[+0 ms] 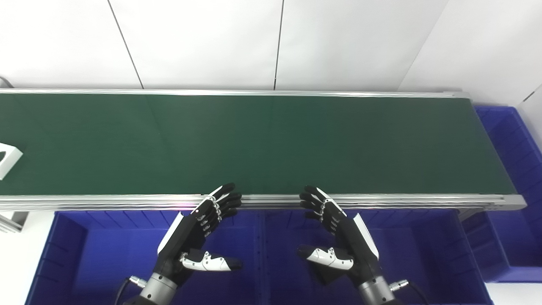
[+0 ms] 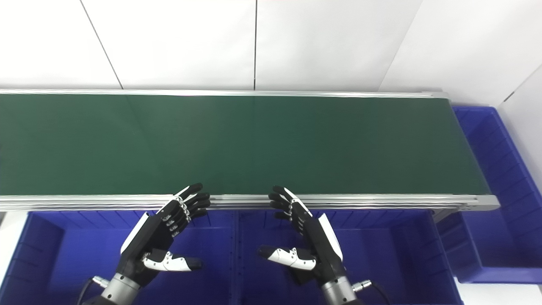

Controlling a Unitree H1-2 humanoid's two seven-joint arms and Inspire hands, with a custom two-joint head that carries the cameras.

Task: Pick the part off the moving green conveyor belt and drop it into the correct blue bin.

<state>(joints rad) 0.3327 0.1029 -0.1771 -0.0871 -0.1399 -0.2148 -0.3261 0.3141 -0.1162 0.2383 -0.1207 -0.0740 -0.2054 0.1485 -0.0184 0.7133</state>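
A white part lies on the green conveyor belt at the far left edge of the left eye view, partly cut off; it is out of the right eye view. My left hand is open and empty, hovering over the blue bins just below the belt's near rail. My right hand is open and empty beside it, palms facing each other. Both hands are far to the right of the part.
Two blue bins sit under the near rail: a left bin and a right bin. Another blue bin stands past the belt's right end. A white wall rises behind the belt. An aluminium rail borders the belt's near side.
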